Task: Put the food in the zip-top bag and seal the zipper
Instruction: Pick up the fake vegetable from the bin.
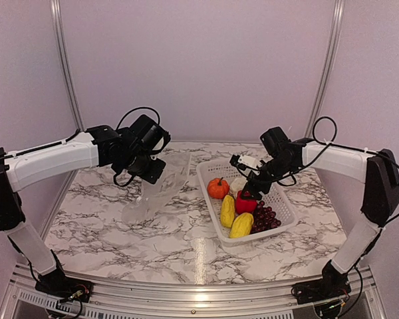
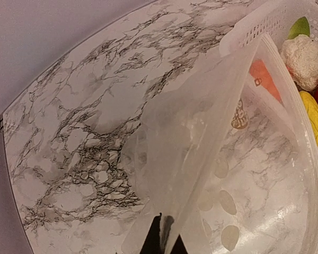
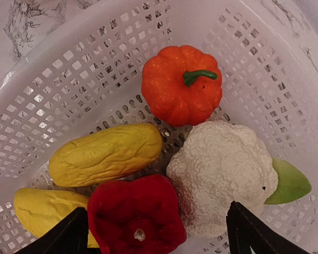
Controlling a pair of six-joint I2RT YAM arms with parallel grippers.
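The zip-top bag point(image 1: 148, 199) hangs limp to the table, held up by my left gripper point(image 1: 146, 174). In the left wrist view that gripper point(image 2: 167, 239) is shut on the bag's point(image 2: 212, 159) edge, where the zipper point(image 2: 225, 119) strip runs up from the jaws. My right gripper point(image 1: 253, 189) hovers open in the basket. Its fingers straddle the red pepper point(image 3: 135, 214) and the edge of the cauliflower point(image 3: 222, 172), touching neither. The pumpkin point(image 3: 181, 83) and two yellow pieces point(image 3: 106, 154) point(image 3: 40, 209) lie beside them. Grapes point(image 1: 266, 218) show only from above.
The white perforated basket point(image 1: 280, 194) holding all the food stands on the marble table right of centre, its rim point(image 2: 254, 18) close to the bag's mouth. The basket walls point(image 3: 85, 69) curve up around my right gripper. Metal frame posts rise at the back corners.
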